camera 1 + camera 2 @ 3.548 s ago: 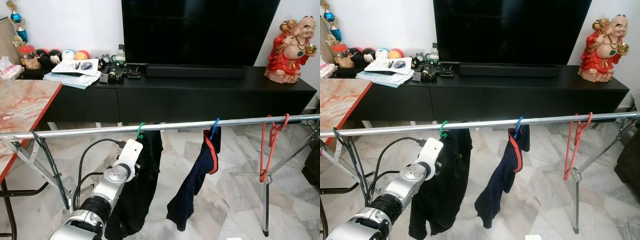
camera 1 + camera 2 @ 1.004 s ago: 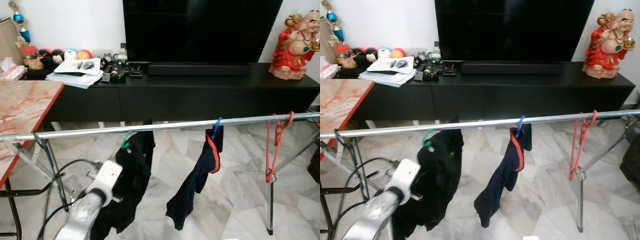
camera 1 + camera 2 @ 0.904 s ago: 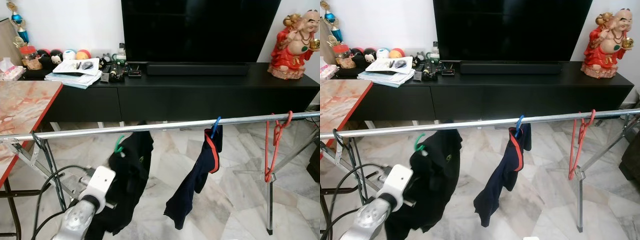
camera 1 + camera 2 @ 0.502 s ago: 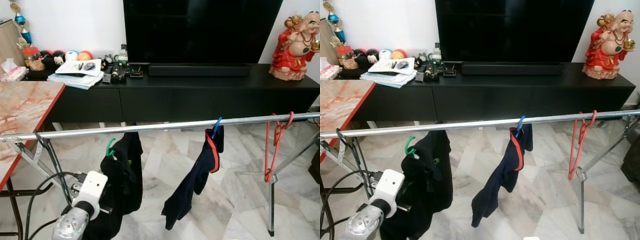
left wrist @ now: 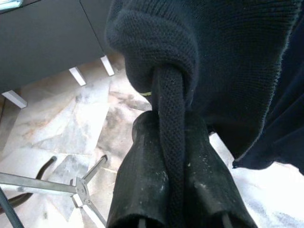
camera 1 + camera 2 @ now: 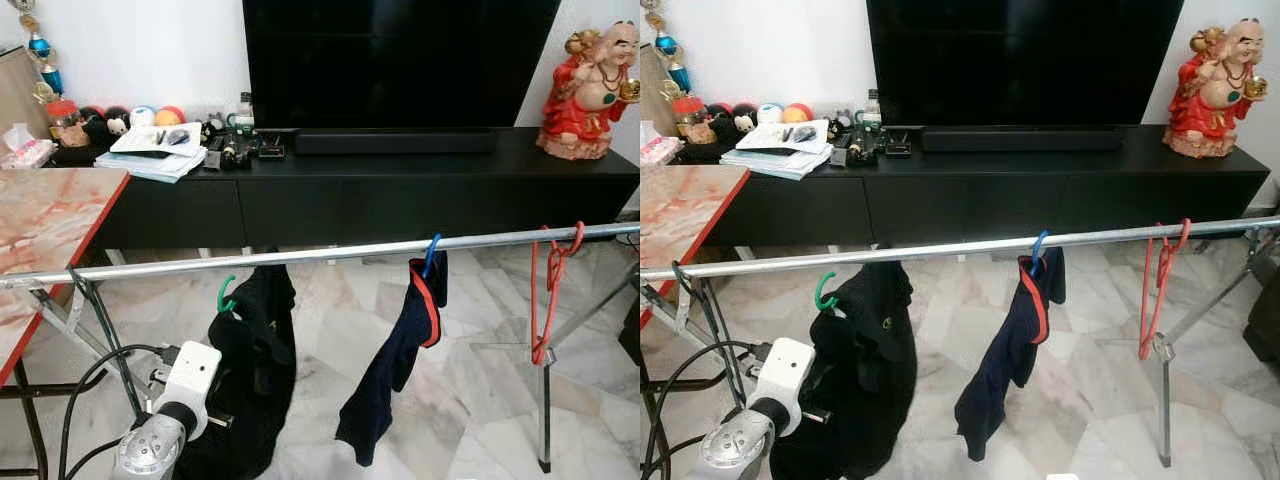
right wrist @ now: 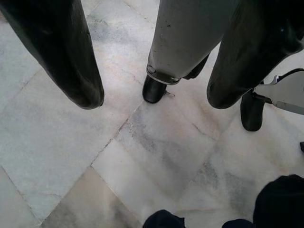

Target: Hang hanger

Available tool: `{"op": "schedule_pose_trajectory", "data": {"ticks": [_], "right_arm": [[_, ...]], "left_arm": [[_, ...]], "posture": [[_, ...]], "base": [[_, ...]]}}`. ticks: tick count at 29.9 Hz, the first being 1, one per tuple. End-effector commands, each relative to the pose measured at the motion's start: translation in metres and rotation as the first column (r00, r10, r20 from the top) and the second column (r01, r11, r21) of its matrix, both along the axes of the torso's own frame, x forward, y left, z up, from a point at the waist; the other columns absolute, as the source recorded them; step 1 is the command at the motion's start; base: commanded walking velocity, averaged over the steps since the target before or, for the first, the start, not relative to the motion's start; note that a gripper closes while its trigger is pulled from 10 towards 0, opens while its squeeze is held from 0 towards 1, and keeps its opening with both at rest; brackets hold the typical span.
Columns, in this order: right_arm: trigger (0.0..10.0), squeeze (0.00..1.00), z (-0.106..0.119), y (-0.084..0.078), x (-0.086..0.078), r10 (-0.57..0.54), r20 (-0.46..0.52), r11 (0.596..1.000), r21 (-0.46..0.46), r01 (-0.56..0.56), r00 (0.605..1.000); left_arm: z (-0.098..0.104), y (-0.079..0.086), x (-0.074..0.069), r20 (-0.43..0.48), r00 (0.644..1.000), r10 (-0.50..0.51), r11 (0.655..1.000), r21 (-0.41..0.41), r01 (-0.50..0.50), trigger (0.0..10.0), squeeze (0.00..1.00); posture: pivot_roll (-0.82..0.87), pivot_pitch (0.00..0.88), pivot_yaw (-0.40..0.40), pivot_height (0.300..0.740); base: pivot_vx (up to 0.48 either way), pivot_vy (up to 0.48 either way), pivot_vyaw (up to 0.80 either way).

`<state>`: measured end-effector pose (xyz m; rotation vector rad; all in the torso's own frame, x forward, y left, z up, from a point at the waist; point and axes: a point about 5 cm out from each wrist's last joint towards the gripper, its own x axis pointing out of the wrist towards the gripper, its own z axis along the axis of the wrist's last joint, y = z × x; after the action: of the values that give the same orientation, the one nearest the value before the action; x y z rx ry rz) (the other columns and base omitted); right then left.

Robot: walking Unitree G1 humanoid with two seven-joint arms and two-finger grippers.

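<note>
- Hanger: its green hook sits just under the rail, not on it, so it has to go up and over. A black top hangs from it.
- Rail: a long, shiny metal bar that runs side to side, so the hook has to cross it.
- Black top: soft knit cloth that hangs long and floppy and could swing.
- Left gripper: it is the nearer one, below the hook. Its black fingers are squeezed on a thick rolled edge of the top.
- Right gripper: it points down at the pale stone floor, far from the rail, with its fingers wide apart and nothing between them.
</note>
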<state>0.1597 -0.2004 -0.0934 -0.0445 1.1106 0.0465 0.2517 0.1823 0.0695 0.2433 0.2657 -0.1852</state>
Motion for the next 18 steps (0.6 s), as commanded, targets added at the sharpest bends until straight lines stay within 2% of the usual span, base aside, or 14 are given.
{"op": "schedule_pose_trajectory", "data": {"ticks": [1,18], "right_arm": [[10.0,0.00,-0.0012,0.0003,-0.0028,-0.017,-0.005,1.000,0.006,0.017,1.000],[10.0,0.00,-0.0018,0.0004,-0.0042,-0.023,-0.006,1.000,0.006,0.023,1.000]], "left_arm": [[0.0078,-0.0047,0.0027,0.030,0.999,-0.020,1.000,-0.009,0.020,10.0,0.00],[0.0067,-0.0094,0.0038,0.017,0.999,-0.039,0.999,-0.016,0.039,10.0,0.00]], "posture": [[0.19,0.000,0.021,0.740],[0.18,0.000,0.029,0.740]], "base": [[0.000,0.000,0.00],[-0.262,0.000,0.00]]}}
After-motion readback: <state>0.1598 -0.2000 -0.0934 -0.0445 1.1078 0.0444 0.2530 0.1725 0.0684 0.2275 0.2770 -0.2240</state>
